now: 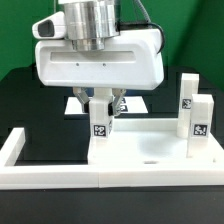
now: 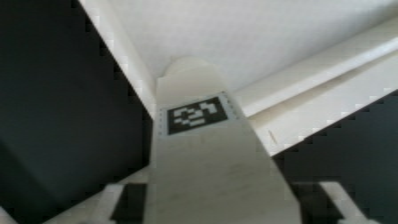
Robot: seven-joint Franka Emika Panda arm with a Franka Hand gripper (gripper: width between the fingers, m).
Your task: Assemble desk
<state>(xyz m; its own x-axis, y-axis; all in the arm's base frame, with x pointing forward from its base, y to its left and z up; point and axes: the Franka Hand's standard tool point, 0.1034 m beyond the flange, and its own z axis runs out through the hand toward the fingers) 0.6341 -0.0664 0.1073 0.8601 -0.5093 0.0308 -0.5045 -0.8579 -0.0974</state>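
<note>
Your white tabletop lies flat at centre. Two tagged legs stand upright at its three o'clock edge; another tagged leg stands at nine o'clock.

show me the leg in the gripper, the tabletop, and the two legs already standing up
held leg (image 1: 100, 124), exterior view, its tagged face
tabletop (image 1: 150, 150), exterior view, bare flat surface
standing legs (image 1: 187, 100), exterior view, the taller-looking one's tagged face
gripper (image 1: 105, 103), exterior view, between the fingertips

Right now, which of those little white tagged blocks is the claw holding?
The leg between the gripper fingers, over the tabletop's left edge. The other two legs stand untouched at the exterior view's right.
</note>
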